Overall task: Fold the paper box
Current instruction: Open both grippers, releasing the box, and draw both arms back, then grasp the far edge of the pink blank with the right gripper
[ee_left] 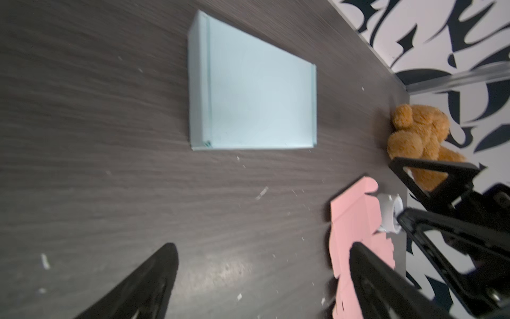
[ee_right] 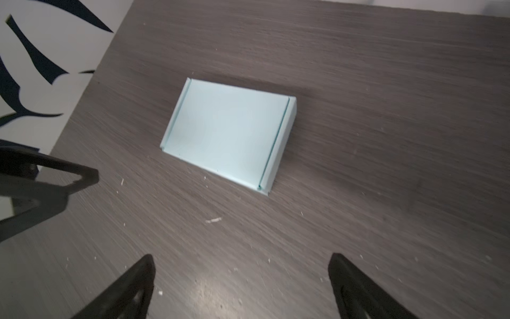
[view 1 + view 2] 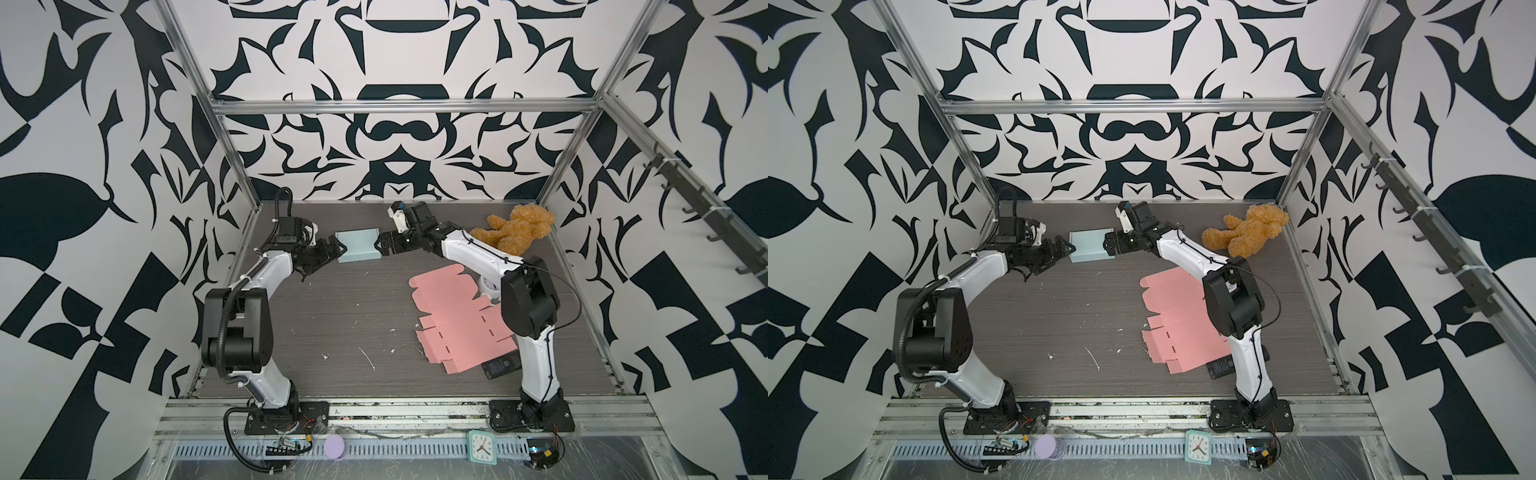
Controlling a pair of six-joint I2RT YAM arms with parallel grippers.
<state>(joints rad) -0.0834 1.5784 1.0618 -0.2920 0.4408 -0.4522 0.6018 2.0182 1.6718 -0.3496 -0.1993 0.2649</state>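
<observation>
Box: pale-blue paper box (image 3: pixel 357 247) looks fully folded, lid shut; lies flat at far-centre of counter (image 3: pixel 332 316), between both arms.
L gripper: left gripper (image 3: pixel 336 250) w/ jaws spread wide, empty, just beside box's left end; no contact visible in wrist view.
R gripper: right gripper (image 3: pixel 381 245) likewise wide apart, empty, just beside box's right end.
Step (judged): fold appears complete; both grippers let go, release/retreat phase.
Next (judged): draw arms clear w/o nudging box; pink flat blank (image 3: pixel 457 316) near right arm may be next to fold.
Surrounds: teddy bear (image 3: pixel 515 228) at far-right corner, well apart from box.
</observation>
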